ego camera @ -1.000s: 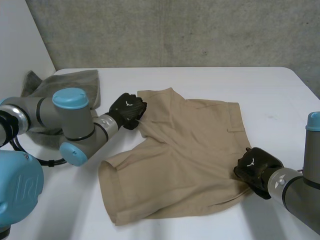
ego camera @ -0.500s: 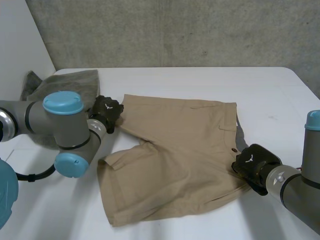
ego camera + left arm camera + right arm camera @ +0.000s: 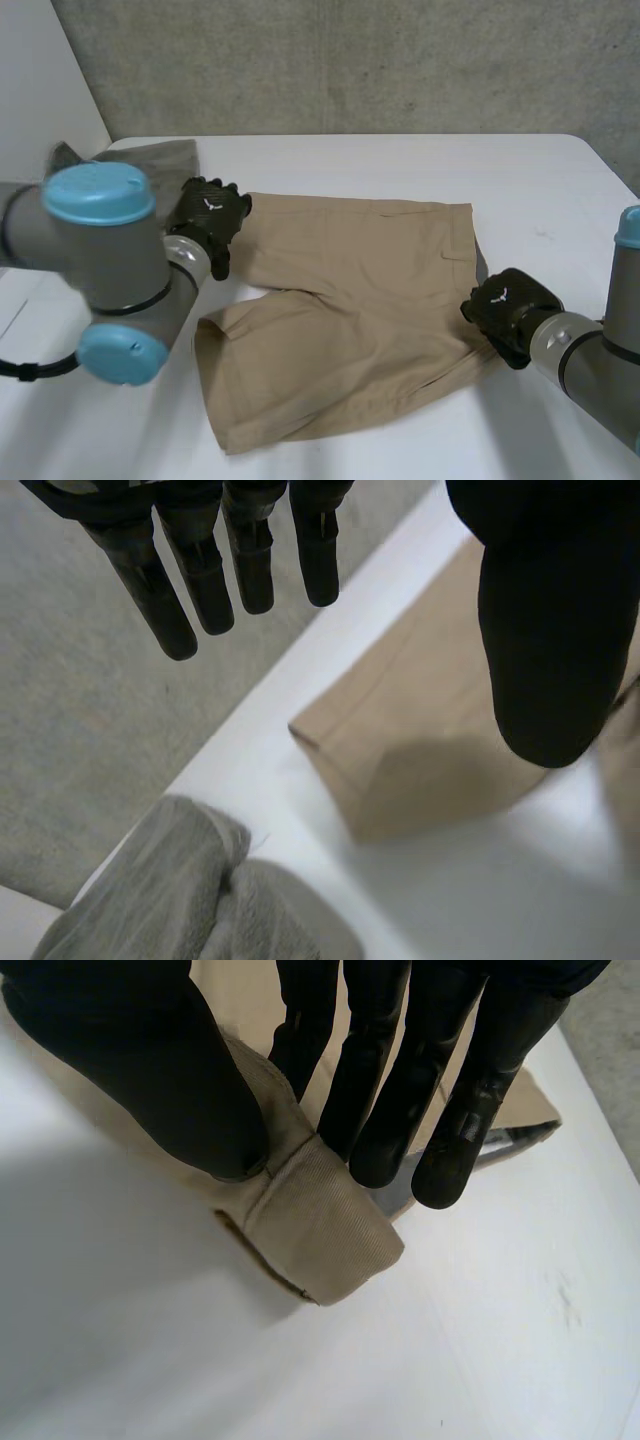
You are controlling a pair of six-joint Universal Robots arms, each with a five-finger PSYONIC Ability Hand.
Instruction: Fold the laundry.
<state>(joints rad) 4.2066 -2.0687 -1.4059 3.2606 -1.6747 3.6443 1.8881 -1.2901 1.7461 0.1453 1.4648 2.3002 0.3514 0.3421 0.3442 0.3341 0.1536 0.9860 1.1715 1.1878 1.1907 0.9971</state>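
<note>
Closest to you, the tan shorts (image 3: 350, 310) lie spread flat on the white table (image 3: 420, 160), with one leg hem toward the near edge. At their right edge you have the right hand (image 3: 510, 308) clamped on them. In its wrist view the thumb and fingers pinch a raised fold of the band at that corner, which stands a little off the table. Farther back, on the other side, the left hand (image 3: 208, 218) hangs over the far left corner of the shorts. In its wrist view you find the fingers straight and well apart from the thumb, holding nothing. The shorts' corner lies flat on the table beneath the gap. Just beyond that hand a crumpled grey cloth (image 3: 150, 160) sits at the table's far left corner, apart from the shorts. Behind the table stands a concrete wall (image 3: 350, 60).
</note>
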